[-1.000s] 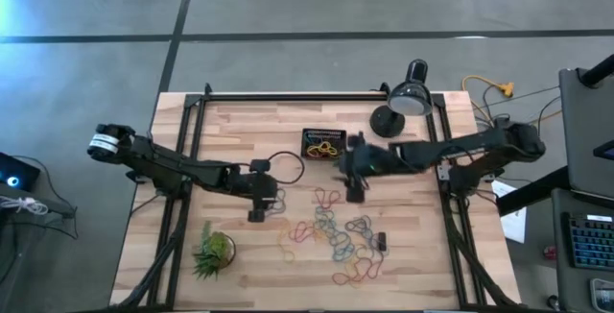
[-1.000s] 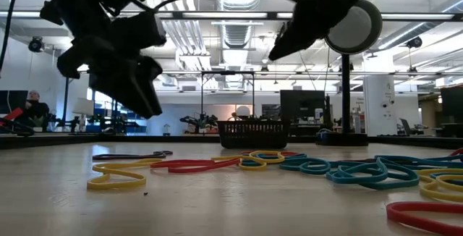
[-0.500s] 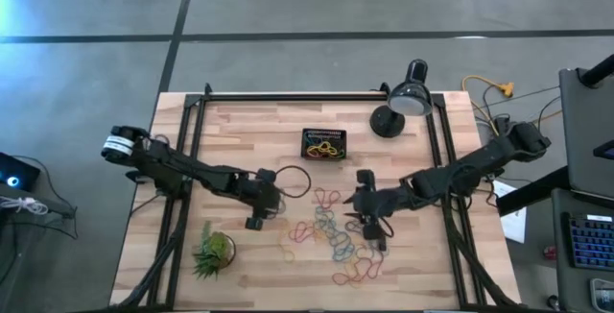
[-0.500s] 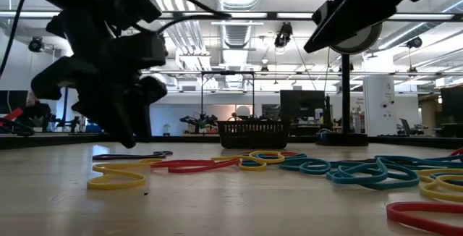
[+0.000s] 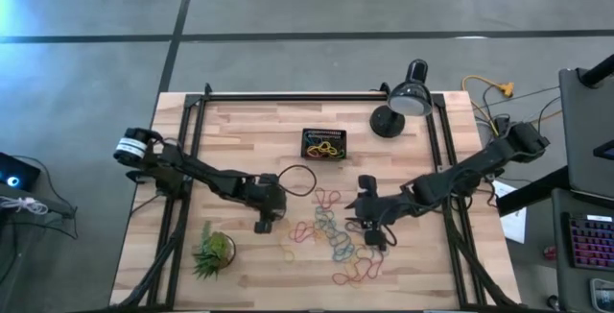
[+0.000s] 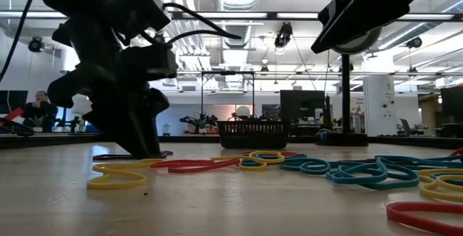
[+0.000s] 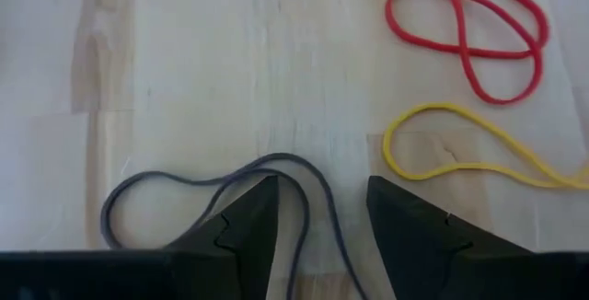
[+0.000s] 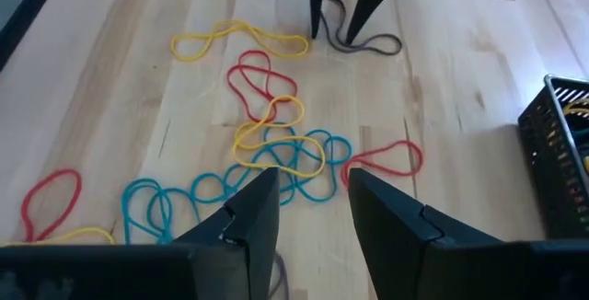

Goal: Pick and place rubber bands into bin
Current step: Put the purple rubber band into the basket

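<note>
Several coloured rubber bands [image 5: 334, 236] lie loose in a pile on the wooden table, flat on its top. The black slotted bin [image 5: 324, 143] stands farther back with bands in it. My left gripper [image 7: 317, 190] is open and low at the table. Its fingertips stand on either side of a strand of a dark grey band [image 7: 308, 176] that lies flat on the wood at the pile's left. The right wrist view shows these fingers on either side of the band [image 8: 373, 44]. My right gripper [image 8: 315, 182] hangs open above the pile's blue and yellow bands [image 8: 281, 157], with nothing between its fingers.
A black desk lamp [image 5: 403, 102] stands at the far right. A small spiky green plant [image 5: 213, 252] sits near the front left. A small black object [image 5: 380, 241] lies among the bands. A yellow band [image 7: 469, 148] and a red band [image 7: 465, 33] lie just beyond my left fingers.
My right gripper has swung from beside the bin toward the table's near edge and now hangs over the band pile. My left gripper has come down toward the table and a little to the right, and its tips now stand at the dark grey band.
</note>
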